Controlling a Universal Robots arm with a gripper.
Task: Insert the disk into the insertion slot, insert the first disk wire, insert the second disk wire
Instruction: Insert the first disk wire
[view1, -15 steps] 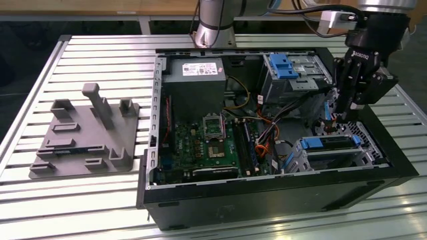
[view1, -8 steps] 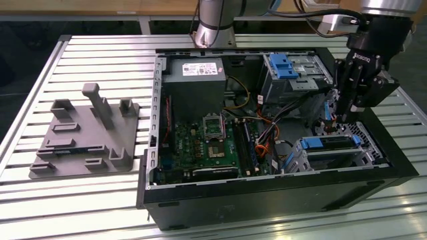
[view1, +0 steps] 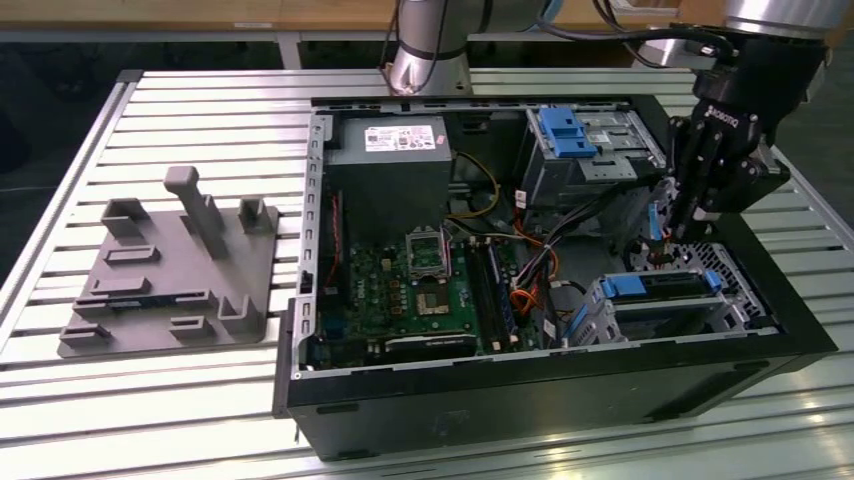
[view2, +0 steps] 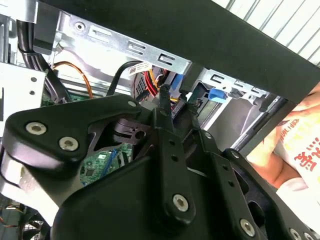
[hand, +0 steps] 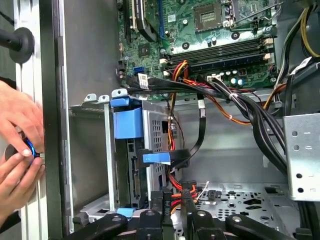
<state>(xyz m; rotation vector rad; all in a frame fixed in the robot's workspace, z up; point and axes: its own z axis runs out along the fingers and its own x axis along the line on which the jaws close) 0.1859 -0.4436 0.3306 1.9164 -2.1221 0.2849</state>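
End effector part open around disk wire

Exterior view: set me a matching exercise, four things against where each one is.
Things:
1. disk
2. gripper
3. grey fixture
4. blue latch

Places:
A. on the table, at the exterior view's left of the case
B. in the slot
C. inside the case, close above the slot
D. on the taller bay, farther from the camera

Pairs: 1-B, 2-C, 3-A, 4-D
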